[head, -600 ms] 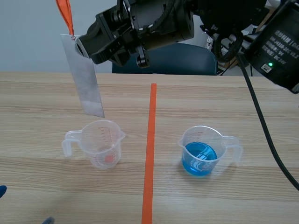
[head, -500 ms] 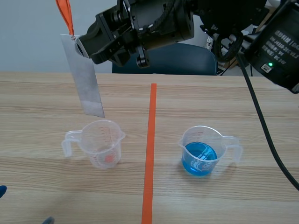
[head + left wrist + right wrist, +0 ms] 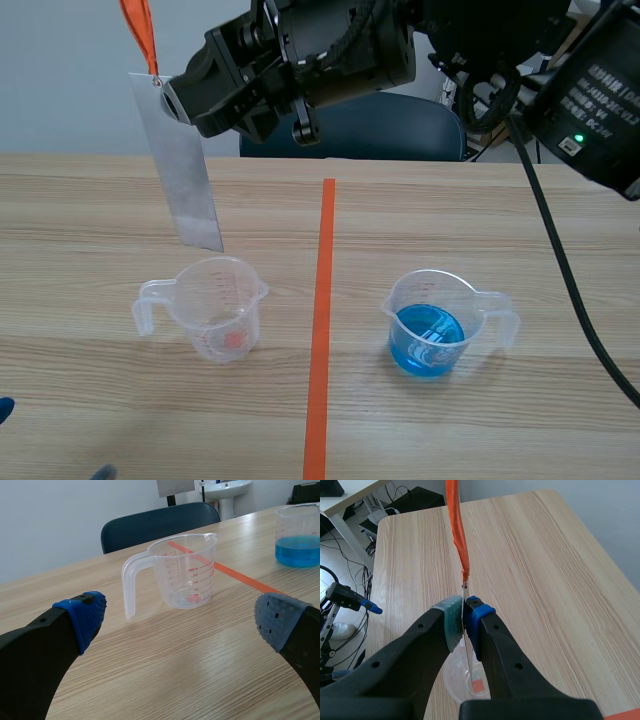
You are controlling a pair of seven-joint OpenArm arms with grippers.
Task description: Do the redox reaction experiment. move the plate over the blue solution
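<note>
Noting left gripper (image 3: 180,622) spread wide, low over the desk (image 3: 80,220), holding nothing. Ahead of it, clear measuring cup (image 3: 218,307), left of the orange tape line (image 3: 320,330). Above that cup, metal plate (image 3: 185,170) with orange ribbon (image 3: 140,35), pinched upright in right gripper (image 3: 464,617). Right of the tape, cup of blue solution (image 3: 427,340), well apart from plate.

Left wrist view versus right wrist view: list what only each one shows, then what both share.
Only the left wrist view: the cup of blue solution. Only the right wrist view: the right gripper shut on the plate near its top end, with the orange ribbon tied there. Both: the clear cup, the open left gripper and the wooden table.
</note>
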